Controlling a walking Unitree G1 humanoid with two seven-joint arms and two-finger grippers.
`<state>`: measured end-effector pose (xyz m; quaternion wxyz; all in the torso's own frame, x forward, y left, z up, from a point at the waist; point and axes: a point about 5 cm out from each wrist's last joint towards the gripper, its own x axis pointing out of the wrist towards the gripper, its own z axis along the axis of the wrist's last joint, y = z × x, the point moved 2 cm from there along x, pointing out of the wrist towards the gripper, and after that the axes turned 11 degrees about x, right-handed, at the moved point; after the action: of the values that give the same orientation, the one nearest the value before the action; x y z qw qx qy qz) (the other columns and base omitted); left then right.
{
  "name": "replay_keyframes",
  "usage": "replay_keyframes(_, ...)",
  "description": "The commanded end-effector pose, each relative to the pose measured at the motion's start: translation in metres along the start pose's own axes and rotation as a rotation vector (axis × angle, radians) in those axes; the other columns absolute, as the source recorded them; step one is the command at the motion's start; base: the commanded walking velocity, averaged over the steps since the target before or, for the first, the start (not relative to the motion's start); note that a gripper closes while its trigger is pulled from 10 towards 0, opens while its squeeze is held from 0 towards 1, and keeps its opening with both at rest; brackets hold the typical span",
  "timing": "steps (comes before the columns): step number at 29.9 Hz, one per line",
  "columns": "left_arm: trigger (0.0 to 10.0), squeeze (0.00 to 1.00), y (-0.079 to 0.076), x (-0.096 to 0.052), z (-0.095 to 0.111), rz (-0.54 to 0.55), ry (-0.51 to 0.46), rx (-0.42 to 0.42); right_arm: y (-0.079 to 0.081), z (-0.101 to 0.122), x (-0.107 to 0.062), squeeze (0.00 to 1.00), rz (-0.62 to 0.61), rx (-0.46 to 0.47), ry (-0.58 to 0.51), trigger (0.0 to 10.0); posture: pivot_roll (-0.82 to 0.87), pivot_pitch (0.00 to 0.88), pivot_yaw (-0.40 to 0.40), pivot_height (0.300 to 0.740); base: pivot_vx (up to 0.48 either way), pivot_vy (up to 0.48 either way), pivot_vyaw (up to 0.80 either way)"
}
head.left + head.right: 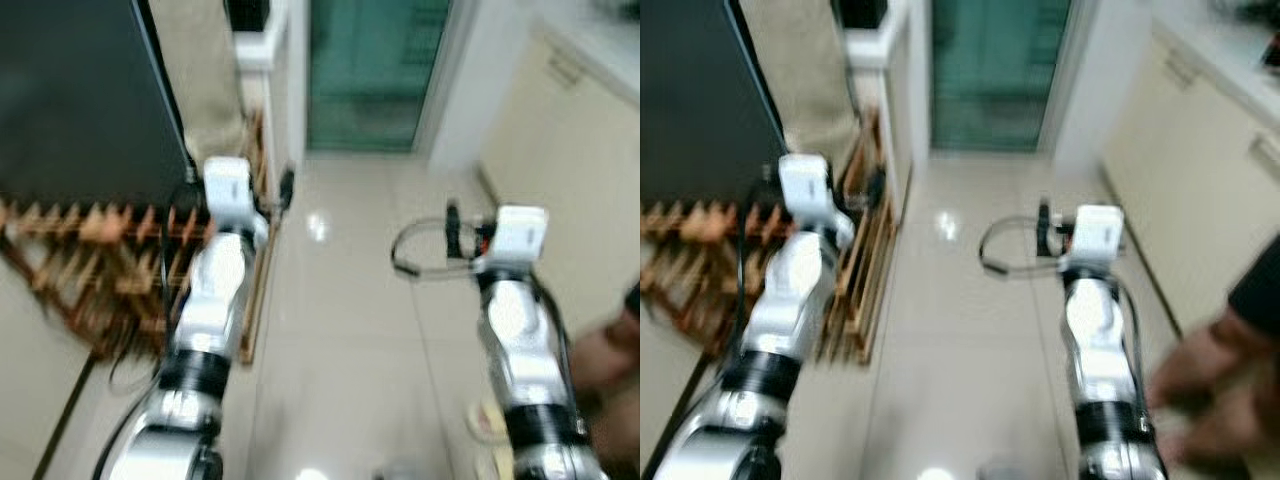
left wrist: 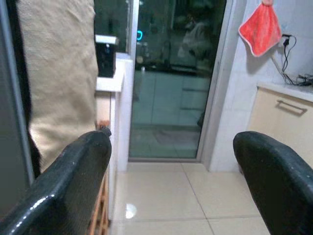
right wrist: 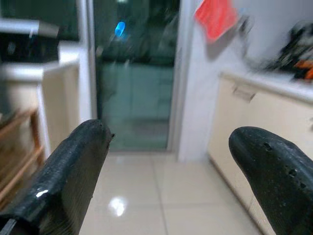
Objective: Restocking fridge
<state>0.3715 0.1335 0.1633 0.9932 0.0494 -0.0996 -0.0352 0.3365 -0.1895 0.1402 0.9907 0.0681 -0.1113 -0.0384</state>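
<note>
A tall black appliance front (image 1: 80,100) stands at the far left, with a beige cloth (image 2: 58,73) hanging beside it. My left gripper (image 2: 171,147) is held out at about waist height and is open, with nothing between its black fingers (image 2: 78,166). My right gripper (image 3: 168,142) is also open and empty, and points down the corridor toward a glass door (image 3: 134,78). In the eye views both silver arms (image 1: 215,290) (image 1: 515,320) reach forward over the tiled floor. The picture is blurred.
A wooden rack (image 1: 100,250) stands low on the left under the black front. Cream cabinets (image 1: 1200,180) and a counter line the right wall, with a red cloth (image 2: 261,29) hanging above. A person's legs are at the right edge.
</note>
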Motion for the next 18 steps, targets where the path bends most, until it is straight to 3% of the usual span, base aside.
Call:
replay_keyframes(1, 10.0, 0.00, -0.005, 0.001, 0.004, -0.005, -0.014, -0.019, -0.011, 0.014, 0.000, 0.00, -0.036, -0.032, -0.070, 10.0, -0.17, 0.025, 0.032, 0.740, 0.000, 0.000, 0.00)
replay_keyframes(5, 10.0, 0.00, -0.005, 0.000, 0.020, -0.008, -0.091, -0.033, -0.010, 0.031, 0.002, 0.00, -0.012, -0.050, -0.129, 10.0, -0.18, 0.023, 0.032, 0.740, 0.000, 0.000, 0.00)
replay_keyframes(7, 10.0, 0.00, -0.007, 0.000, 0.025, -0.014, -0.114, -0.042, -0.009, 0.031, 0.003, 0.00, 0.006, -0.053, -0.120, 10.0, -0.18, 0.019, 0.031, 0.740, 0.409, 0.000, 0.00)
replay_keyframes(13, 10.0, 0.00, -0.009, -0.003, 0.004, -0.004, -0.015, -0.036, -0.004, 0.004, 0.003, 0.00, 0.021, 0.010, 0.015, 10.0, -0.18, 0.012, 0.032, 0.740, 0.458, 0.000, 0.00)
replay_keyframes(18, 10.0, 0.00, -0.011, -0.004, 0.001, -0.018, -0.001, -0.035, -0.001, 0.000, 0.000, 0.00, 0.046, -0.014, 0.034, 10.0, -0.17, 0.007, 0.031, 0.740, 0.458, 0.000, 0.62)
